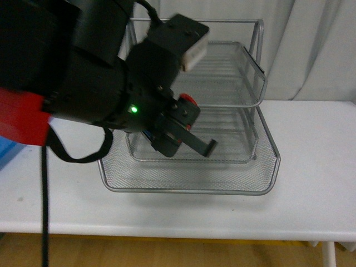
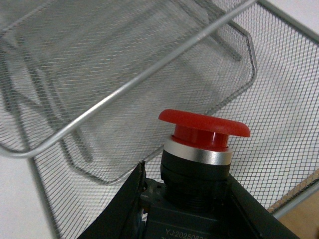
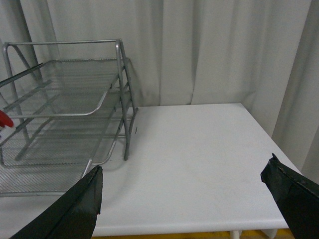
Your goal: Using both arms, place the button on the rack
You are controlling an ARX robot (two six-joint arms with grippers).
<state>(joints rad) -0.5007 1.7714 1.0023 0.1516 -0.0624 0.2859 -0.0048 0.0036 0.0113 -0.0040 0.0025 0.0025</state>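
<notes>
Around the left tool [image 2: 188, 195] there is silver mesh on every side. It sits inside the span of the wire rack [image 1: 261, 83]. One tray rim wire [image 2: 149, 74] runs diagonally just beyond the tool, and a lower tray's mesh floor lies behind it. In the front view the tool overlaps the left front of the middle tray. The black arm housing [image 1: 83, 61] hides the rack's left half. A blue object [image 1: 4, 151], cut off by the frame, lies well to the tool's left on the desk [image 3: 199, 149].

Left tool: clamped on the button [image 2: 202, 149]. The fingers [image 2: 122, 209] grip its dark base from both sides. The red mushroom cap and the silver-ringed black collar stand clear above the fingers, facing the trays. A gap shows between the cap and the rim wire. Height above the mesh below cannot be judged.

Right tool [image 3: 184, 167]: fingers spread wide with nothing between them, over bare white desk. The rack is well off to one side of it. Open desk runs from this tool to the far edge, with a curtain [image 3: 199, 50] behind that.
</notes>
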